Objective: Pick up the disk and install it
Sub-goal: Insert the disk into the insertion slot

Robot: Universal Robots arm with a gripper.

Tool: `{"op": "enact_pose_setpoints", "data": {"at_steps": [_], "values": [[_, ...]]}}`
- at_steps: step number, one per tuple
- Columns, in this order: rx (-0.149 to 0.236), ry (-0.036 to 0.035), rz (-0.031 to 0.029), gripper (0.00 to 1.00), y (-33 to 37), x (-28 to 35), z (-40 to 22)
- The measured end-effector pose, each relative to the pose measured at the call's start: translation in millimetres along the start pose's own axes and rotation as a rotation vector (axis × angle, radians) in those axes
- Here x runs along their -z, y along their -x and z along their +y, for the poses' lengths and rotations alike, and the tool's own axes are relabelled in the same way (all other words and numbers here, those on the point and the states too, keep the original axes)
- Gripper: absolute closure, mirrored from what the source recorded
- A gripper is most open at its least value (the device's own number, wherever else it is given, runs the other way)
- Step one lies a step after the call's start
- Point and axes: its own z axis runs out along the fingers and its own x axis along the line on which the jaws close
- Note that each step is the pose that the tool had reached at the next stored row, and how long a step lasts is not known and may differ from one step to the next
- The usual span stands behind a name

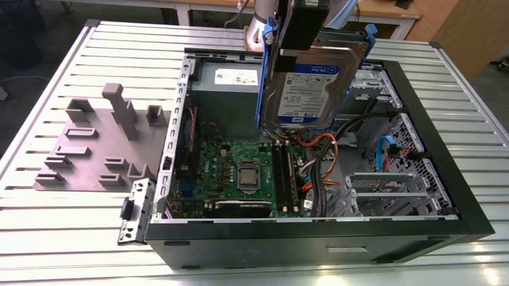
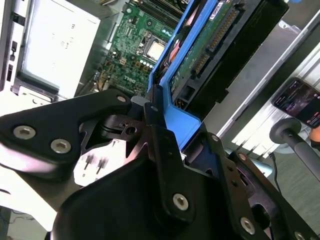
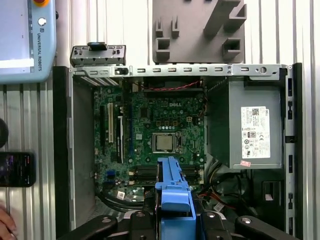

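The disk (image 1: 309,89), a silver hard drive with a white-and-blue label in a blue carrier frame, hangs on edge above the open computer case (image 1: 318,241). My gripper (image 1: 306,33) is shut on its upper end. The drive's lower edge hovers over the motherboard (image 1: 238,173), beside the grey power supply (image 1: 230,83). In the second wrist view my gripper (image 2: 182,127) clamps the blue carrier (image 2: 180,120), and the disk's circuit-board side (image 2: 210,45) shows. In the first wrist view the carrier (image 3: 172,192) sits in my gripper (image 3: 174,212).
A metal drive cage (image 1: 382,190) sits in the case's near corner, with blue and orange cables beside it. A grey fixture plate (image 1: 95,143) lies at the exterior view's left. A small blue-and-silver latch (image 1: 135,208) lies by the case. A phone (image 3: 15,169) and a pendant (image 3: 25,40) rest nearby.
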Motion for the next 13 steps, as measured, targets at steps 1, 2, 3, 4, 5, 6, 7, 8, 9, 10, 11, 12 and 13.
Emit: {"op": "enact_pose_setpoints", "data": {"at_steps": [1,2,3,4,5,6,7,8,9,10,11,12,13], "values": [[0.000,0.0000,0.0000,0.63,-1.4,0.0,0.0],[0.000,0.0000,-0.0001,0.63,-2.3,-0.1,0.0],[0.000,0.0000,0.0000,0.63,-2.5,-0.1,0.0],[0.000,0.0000,-0.0001,0.63,-2.5,-0.1,0.0],[0.000,0.0000,-0.0001,0.63,-2.5,-0.1,0.0],[0.000,0.0000,-0.0001,0.63,-2.8,-0.1,-0.1],[0.000,0.0000,-0.0001,0.63,-3.1,-0.1,-0.1],[0.000,0.0000,-0.0001,0.63,-3.1,-0.1,-0.1],[0.000,0.0000,-0.0001,0.63,-3.1,-0.1,-0.1],[0.000,0.0000,0.0000,0.63,-3.1,-0.1,-0.1],[0.000,0.0000,0.0000,0.63,-3.1,-0.1,-0.1],[0.000,0.0000,-0.0001,0.63,-3.1,-0.1,-0.1],[0.000,0.0000,0.0000,0.63,-3.2,-0.1,-0.1]]}}
